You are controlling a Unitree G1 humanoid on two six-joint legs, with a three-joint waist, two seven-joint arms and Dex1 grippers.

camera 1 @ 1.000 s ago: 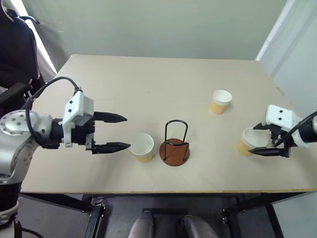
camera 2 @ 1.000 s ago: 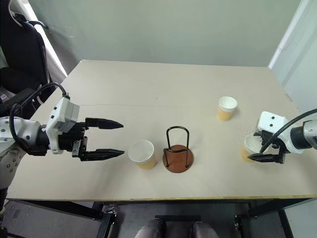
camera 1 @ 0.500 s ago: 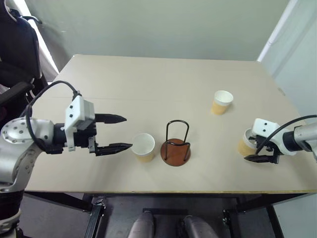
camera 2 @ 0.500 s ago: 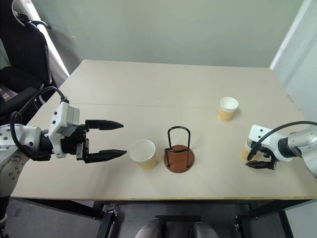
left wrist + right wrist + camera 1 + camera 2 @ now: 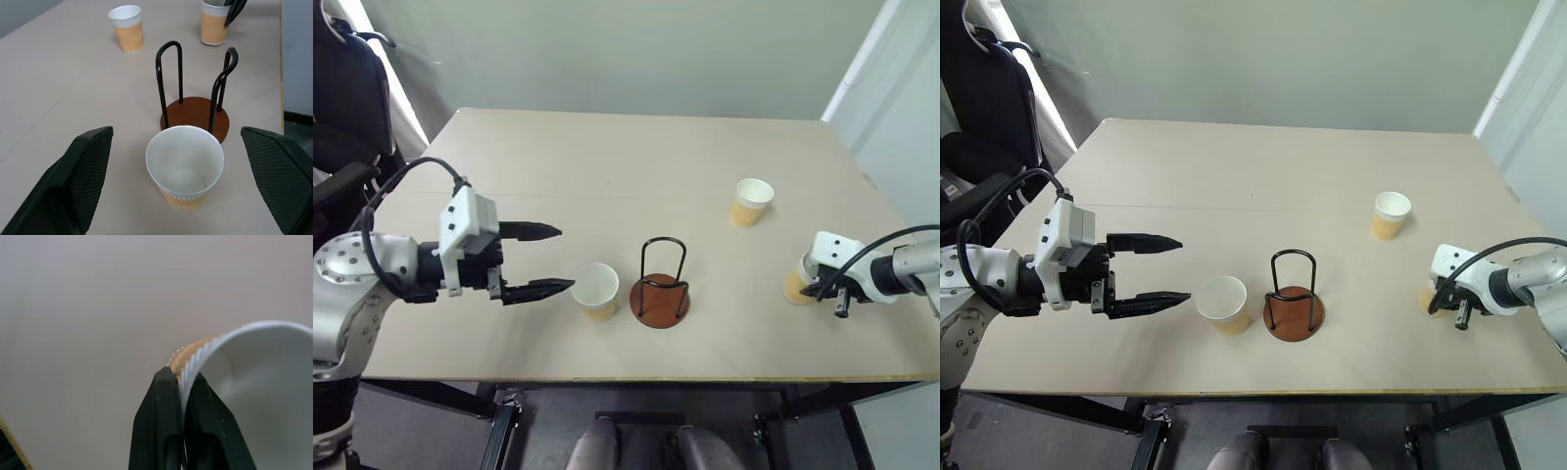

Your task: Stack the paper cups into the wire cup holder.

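- The right gripper (image 5: 181, 382) is pinched shut on the wall of a paper cup (image 5: 795, 284) near the desk's right edge, one finger inside the rim and one outside.
- The left gripper (image 5: 548, 259) is spread wide, its fingers flanking a second paper cup (image 5: 596, 289) without touching it.
- The wire cup holder (image 5: 660, 284) stands empty just beside that second cup, near the middle of the desk (image 5: 607, 166); a third paper cup (image 5: 750, 201) stands farther back, well apart from both grippers.
- Risk: a grip on one thin wall will probably crease the rim, or let the cup swing and tilt when lifted, so it may catch on the wire loops instead of dropping between them.
- Risk: the left gripper's near finger sits close to its cup; a careless closing could push the cup into the holder's base and shift it.
- The right wrist view shows the rim squeezed between the fingers, a detail the head views leave too small to judge.
- The left wrist view shows the cup's empty white inside and the holder directly behind it.
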